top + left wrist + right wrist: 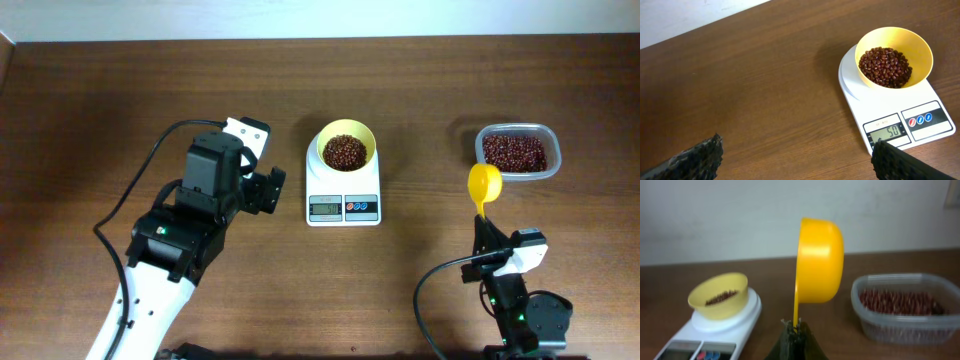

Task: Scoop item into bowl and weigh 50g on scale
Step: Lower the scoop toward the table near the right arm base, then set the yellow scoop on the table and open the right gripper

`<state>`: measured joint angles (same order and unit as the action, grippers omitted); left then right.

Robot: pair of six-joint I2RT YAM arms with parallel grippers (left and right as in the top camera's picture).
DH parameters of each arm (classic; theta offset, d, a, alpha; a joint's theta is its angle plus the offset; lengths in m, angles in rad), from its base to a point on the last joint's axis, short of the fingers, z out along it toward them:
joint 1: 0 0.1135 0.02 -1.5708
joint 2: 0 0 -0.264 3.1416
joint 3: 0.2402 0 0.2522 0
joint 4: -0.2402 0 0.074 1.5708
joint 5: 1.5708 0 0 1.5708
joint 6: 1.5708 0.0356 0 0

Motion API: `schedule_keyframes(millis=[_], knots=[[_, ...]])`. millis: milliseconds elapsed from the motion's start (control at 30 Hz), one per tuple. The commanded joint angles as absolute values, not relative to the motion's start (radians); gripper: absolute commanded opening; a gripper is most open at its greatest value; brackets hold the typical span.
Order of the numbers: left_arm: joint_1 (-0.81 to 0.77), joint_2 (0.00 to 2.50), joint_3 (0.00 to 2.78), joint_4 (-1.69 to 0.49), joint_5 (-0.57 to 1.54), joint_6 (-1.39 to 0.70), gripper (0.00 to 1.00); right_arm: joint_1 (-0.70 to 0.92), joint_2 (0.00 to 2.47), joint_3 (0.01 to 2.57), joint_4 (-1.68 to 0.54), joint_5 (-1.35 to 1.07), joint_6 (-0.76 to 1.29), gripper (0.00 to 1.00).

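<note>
Beans point(345, 152) sit in the yellow bowl point(326, 138) on the scale point(343, 208), display point(888, 132) apparently reading fifty; left fingers point(697, 159) spread empty beside it, right fingers point(807, 345) clenched on the empty scoop point(484, 184) near the tub point(553, 160): add nothing more, keep clear.

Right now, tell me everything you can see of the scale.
The scale is a flat white slab, plastic by its look, with rounded corners. It lies level on the table, about mid-table. A round raised platform at its back carries the bowl of beans; nothing else rests on it. The front panel has a grey display showing 50, beside small red and blue buttons.
</note>
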<state>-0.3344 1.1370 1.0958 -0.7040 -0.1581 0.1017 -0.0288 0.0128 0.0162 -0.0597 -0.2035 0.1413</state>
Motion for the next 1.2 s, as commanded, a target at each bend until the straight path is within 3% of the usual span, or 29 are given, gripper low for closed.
schedule_keyframes(millis=[0, 233, 367, 467, 600, 800, 833, 867, 933, 967, 1167], knots=[[-0.331, 1.133, 1.106, -0.702, -0.165, 0.107, 0.99, -0.02, 0.003, 0.006, -0.063, -0.198, 0.134, 0.04], [-0.331, 1.133, 1.106, -0.702, -0.165, 0.107, 0.99, -0.02, 0.007, 0.006, -0.065, -0.175, 0.207, 0.04], [-0.331, 1.133, 1.106, -0.702, -0.165, 0.107, 0.99, -0.02, 0.146, 0.006, -0.069, -0.145, 0.295, 0.04], [-0.331, 1.133, 1.106, -0.702, -0.165, 0.107, 0.99, -0.02, 0.381, 0.006, -0.069, -0.15, 0.574, 0.04], [-0.331, 1.133, 1.106, -0.702, -0.165, 0.107, 0.99, -0.02, 0.459, 0.006, -0.068, -0.153, 0.897, 0.04], [-0.331, 1.133, 1.106, -0.702, -0.165, 0.107, 0.99, -0.02, 0.526, 0.006, -0.067, -0.146, 1.109, 0.04], [-0.331, 1.133, 1.106, -0.702, -0.165, 0.107, 0.99, -0.02, 0.525, 0.006, -0.066, -0.146, 1.109, 0.22], [-0.331, 1.133, 1.106, -0.702, -0.165, 0.107, 0.99, -0.02, 0.525, 0.006, -0.063, -0.146, 1.109, 0.31], [-0.331, 1.133, 1.106, -0.702, -0.165, 0.107, 0.99, -0.02, 0.525, 0.006, -0.053, -0.146, 1.109, 0.66], [-0.331, 1.133, 1.106, -0.702, -0.165, 0.107, 0.99, -0.02, 0.525, 0.006, -0.048, -0.145, 1.109, 0.99], [-0.331, 1.133, 1.106, -0.702, -0.165, 0.107, 0.99, -0.02, 0.468, 0.006, 0.072, -0.144, 1.109, 0.99]])
